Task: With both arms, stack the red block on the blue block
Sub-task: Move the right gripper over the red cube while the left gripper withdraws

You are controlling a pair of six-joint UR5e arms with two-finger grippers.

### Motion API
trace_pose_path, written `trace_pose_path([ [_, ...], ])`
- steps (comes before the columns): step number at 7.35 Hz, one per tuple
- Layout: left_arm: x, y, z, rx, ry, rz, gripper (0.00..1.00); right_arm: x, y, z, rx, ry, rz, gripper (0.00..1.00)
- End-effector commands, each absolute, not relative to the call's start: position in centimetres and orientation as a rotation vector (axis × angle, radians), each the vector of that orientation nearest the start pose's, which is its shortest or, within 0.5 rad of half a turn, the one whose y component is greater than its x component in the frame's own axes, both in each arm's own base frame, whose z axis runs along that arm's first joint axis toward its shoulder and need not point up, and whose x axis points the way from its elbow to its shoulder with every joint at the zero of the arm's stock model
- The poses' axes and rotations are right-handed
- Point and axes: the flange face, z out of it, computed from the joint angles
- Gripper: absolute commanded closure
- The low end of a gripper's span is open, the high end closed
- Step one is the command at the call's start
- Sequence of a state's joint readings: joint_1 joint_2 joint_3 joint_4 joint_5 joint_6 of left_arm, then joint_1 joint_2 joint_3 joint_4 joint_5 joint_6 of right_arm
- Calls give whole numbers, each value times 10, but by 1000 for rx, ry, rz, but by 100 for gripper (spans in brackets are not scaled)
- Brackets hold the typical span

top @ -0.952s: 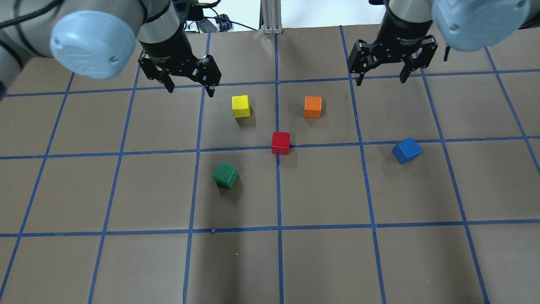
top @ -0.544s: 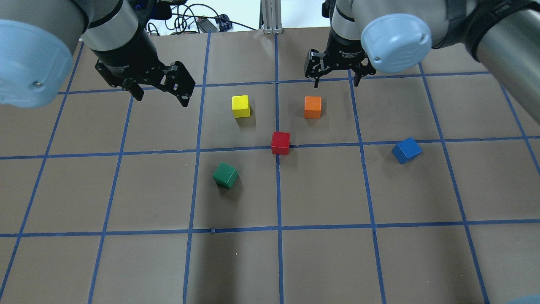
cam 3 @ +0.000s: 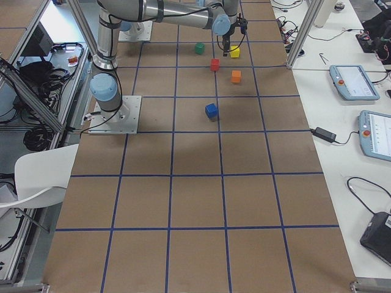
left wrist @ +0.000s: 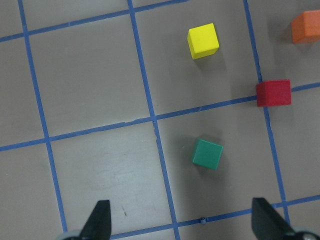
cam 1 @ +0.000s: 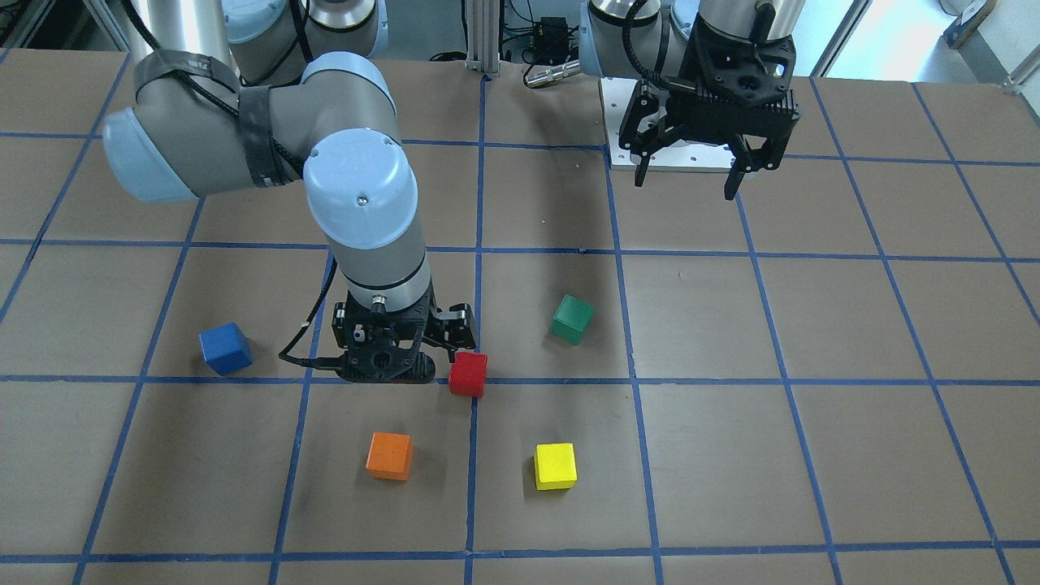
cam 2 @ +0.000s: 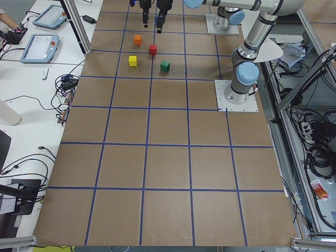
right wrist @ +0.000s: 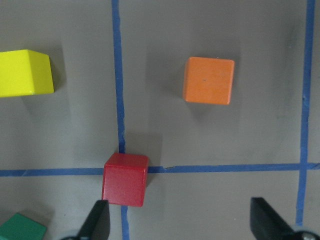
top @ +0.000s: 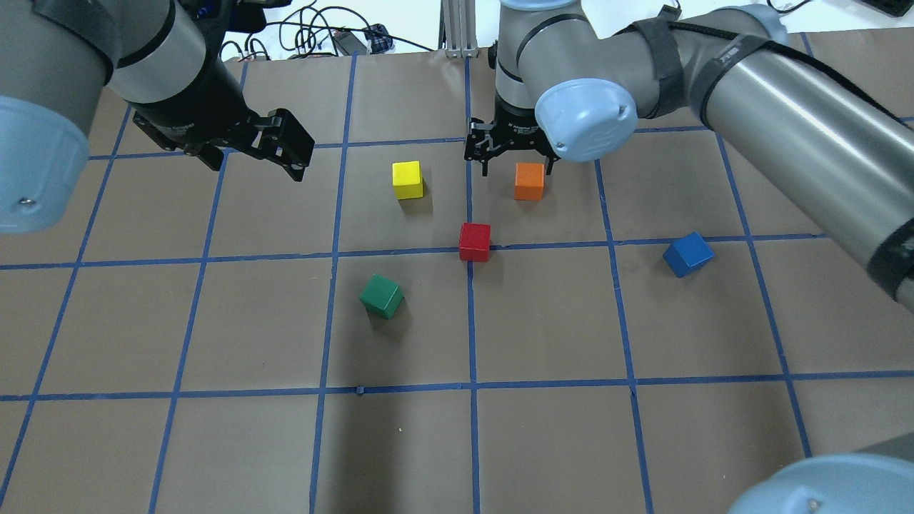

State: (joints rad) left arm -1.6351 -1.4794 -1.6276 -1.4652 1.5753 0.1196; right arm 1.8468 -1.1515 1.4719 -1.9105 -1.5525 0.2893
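Right gripper (right wrist: 182,221) is spread wide and empty, and it's the arm I'm watching. In its wrist view the red block (right wrist: 125,179) sits low and left of centre, nearly under the left-hand fingertip (right wrist: 100,220) rather than in the middle of the gap. So as I read it, the gripper has to slide toward the frame's left before it goes down. The cube's faces run almost square to the closing line, so little twist is needed.

The orange block (right wrist: 209,80) is in the upper middle of that view, apart from the red one. The yellow block (top: 408,179) is off at upper left and the green block (top: 381,295) is just showing at the bottom left corner. None of them touch the red block, though green is the one to mind on that side.

The blue block (top: 688,253) is out at the middle right of the overhead frame, turned askew to the grid lines and well apart from the others. Left gripper (cam 1: 683,185) hangs open with nothing in it, far from both cubes, so right is clearly nearer
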Motion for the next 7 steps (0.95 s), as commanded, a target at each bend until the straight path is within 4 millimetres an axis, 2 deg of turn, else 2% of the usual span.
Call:
trace_pose_path([
  [1,-162,-449,491,310,3120,-193,0,338,-589,283,-31,3121,0,0],
  [3,-157,-453,487,298,3102,-287,0,346,-588,256,-50,3129,59,0],
  [5,-142,-459,489,294,3111,-296,0,352,-589,231,-45,3080,136,0],
  [7,-136,-456,511,279,3119,-191,0,356,-588,218,-34,3049,181,0],
])
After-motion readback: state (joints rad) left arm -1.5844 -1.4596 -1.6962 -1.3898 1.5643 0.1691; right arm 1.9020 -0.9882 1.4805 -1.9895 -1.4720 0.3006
